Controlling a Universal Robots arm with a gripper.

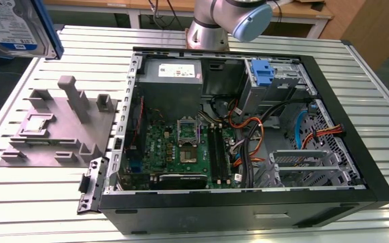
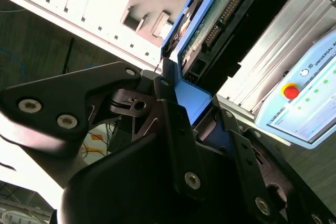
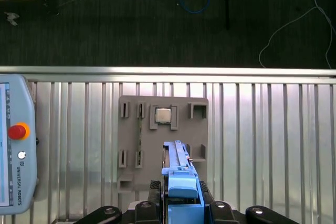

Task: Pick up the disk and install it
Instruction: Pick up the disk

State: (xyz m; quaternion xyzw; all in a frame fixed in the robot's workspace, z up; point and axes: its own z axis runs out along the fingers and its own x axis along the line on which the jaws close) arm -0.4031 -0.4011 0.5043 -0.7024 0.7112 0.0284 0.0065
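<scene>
The gripper (image 3: 180, 188) is closed on the disk (image 3: 176, 156). Its black fingers (image 2: 176, 129) press on either side of the blue carrier frame (image 2: 191, 100) at one end of the drive. The disk is off the bench (image 1: 39, 202), held in the air on edge above the grey stand (image 3: 157, 145), which lies flat on the bench's slats.

In the exterior view the disk (image 1: 12, 25) shows near the bench's far corner on the exterior view's left, clear of the surface. Its white and blue label faces the camera and the blue frame runs down one side. In the second wrist view the green circuit-board face and the connector end are turned toward the camera.

The stand (image 1: 59, 126) has several upright posts, and a small square chip (image 3: 163, 115) sits in one of its recesses.

Just beside the stand, toward the exterior view's right, an open computer case (image 1: 377, 167) lies on its side across the middle of the bench. Inside it are a motherboard (image 1: 181, 147), a blue bracket (image 1: 263, 76) in the bay at the far side, and a grey drive cage (image 1: 303, 164) toward the near side.

The arm (image 1: 211, 25) rises at the bench's far edge behind the case. A teach pendant (image 3: 16, 150) lies on the bench near the stand but apart from it.
</scene>
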